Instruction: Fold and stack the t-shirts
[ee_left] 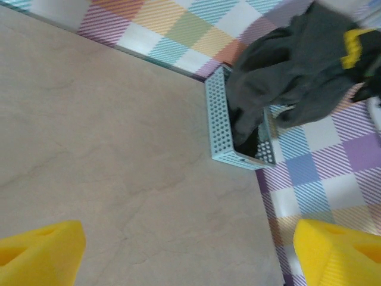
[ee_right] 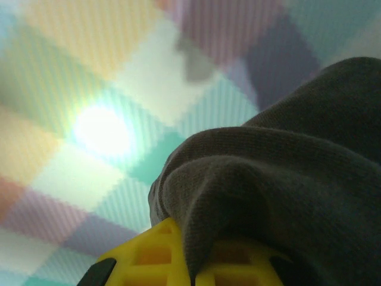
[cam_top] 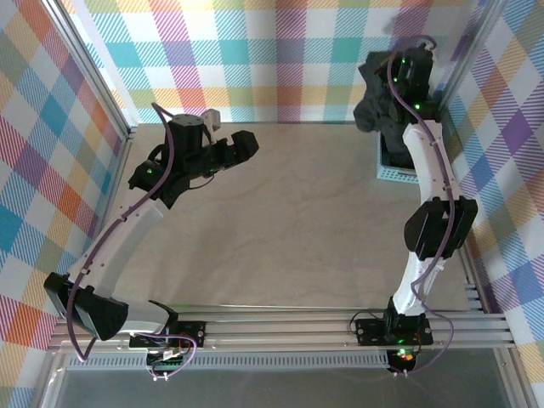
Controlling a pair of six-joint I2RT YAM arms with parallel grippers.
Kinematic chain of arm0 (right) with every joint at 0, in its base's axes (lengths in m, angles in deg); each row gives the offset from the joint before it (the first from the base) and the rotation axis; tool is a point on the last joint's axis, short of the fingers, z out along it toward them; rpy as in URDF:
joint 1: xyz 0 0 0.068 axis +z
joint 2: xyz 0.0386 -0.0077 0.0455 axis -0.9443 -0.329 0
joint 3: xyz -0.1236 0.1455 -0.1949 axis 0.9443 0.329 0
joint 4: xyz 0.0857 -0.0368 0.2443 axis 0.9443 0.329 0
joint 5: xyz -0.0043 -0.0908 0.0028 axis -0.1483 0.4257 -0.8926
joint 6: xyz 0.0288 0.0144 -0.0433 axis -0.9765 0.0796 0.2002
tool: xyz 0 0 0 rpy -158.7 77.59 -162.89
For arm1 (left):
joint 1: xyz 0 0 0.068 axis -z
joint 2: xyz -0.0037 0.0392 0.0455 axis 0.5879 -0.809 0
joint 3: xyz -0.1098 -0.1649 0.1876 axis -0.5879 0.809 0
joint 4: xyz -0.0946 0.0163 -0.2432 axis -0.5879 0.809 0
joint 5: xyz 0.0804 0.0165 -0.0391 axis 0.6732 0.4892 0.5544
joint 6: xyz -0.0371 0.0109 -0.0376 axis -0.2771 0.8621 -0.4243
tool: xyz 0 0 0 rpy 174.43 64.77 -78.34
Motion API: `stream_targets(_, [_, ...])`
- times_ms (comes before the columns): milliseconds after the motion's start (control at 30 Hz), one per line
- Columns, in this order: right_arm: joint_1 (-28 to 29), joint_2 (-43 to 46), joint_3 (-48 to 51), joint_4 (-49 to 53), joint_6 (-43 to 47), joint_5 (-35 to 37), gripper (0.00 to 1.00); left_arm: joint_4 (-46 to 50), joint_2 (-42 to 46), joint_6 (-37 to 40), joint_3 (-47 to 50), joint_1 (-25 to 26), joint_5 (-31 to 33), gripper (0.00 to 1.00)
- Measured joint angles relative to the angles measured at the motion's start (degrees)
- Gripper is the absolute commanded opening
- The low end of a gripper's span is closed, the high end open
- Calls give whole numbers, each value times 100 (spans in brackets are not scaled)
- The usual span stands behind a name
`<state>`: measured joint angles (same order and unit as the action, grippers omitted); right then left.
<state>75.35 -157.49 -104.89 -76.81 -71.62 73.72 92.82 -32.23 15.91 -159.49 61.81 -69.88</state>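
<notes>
The right pincer [ee_right: 189, 262] is pinching a black shirt [ee_right: 286, 179], lifting it with its lower folds trailing into the blue basket [ee_left: 215, 122] in the far right corner, the arm stretching forward. The left pincer [cam_top: 241, 146] is hovering spread over the tan surface [cam_top: 297, 229], elbow bent. Plaid walls [cam_top: 255, 51] are enclosing it.

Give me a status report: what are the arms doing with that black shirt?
Left end effector open, over table. Right end effector shut on t-shirt, held high. Cloth's lower end hangs into basket; rim might snag it.
</notes>
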Motion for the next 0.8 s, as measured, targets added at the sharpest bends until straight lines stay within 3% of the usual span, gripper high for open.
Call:
stream_targets(200, [876, 90, -758, -15, 579, -339, 0, 560, 39, -59, 0, 0, 938, 92])
stream_targets(367, [2157, 396, -68, 20, 763, -459, 0, 1056, 223, -142, -2, -13, 1775, 95])
stream_targets(467, [3032, 267, 466, 188, 719, -660, 46, 1309, 378, -168, -2, -52, 2138, 95])
stream_targets(533, [3547, -63, 697, 269, 739, -1054, 66, 1519, 457, -227, -2, -133, 2319, 95])
stream_targets(633, [4138, -695, 1005, 282, 822, -1862, 78, 1899, 505, -319, 2, -310, 2485, 96])
stream_targets(733, [4391, -933, 1705, 439, 916, -2387, 79, 2184, 516, -413, 114, -466, 2500, 96])
stream_targets(800, [4256, -940, 2015, 610, 914, -2546, 77, 2361, 516, -474, 262, -514, 2472, 96])
